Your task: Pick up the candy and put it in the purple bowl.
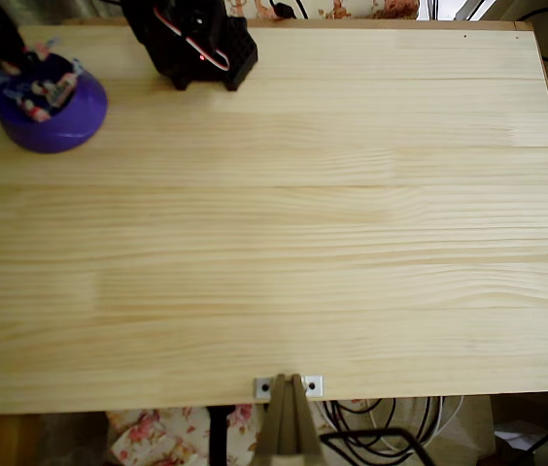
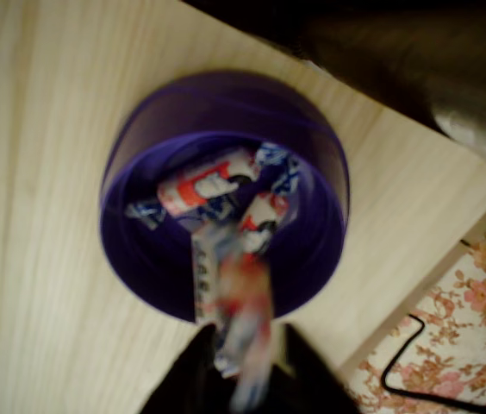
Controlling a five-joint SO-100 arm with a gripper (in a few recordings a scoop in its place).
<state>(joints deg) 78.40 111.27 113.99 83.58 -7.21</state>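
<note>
Candy [image 2: 241,345] blurred, standing between the dark gripper [image 2: 241,366] fingers at the wrist view's bottom edge, over the purple bowl [image 2: 140,267], more wrapped sweets [image 2: 204,188] inside, jaw grip indiscernible, fingers cropped, table [image 1: 284,262] corner beyond.

The overhead view looks straight down from well above, taking in almost the whole wooden table [image 1: 284,243], with the arm's base [image 1: 201,44] at the top edge. The wrist view rides close over the purple bowl [image 2: 140,259], facing down into it. Both views share that bowl [image 1: 80,121] at the table's corner.
</note>
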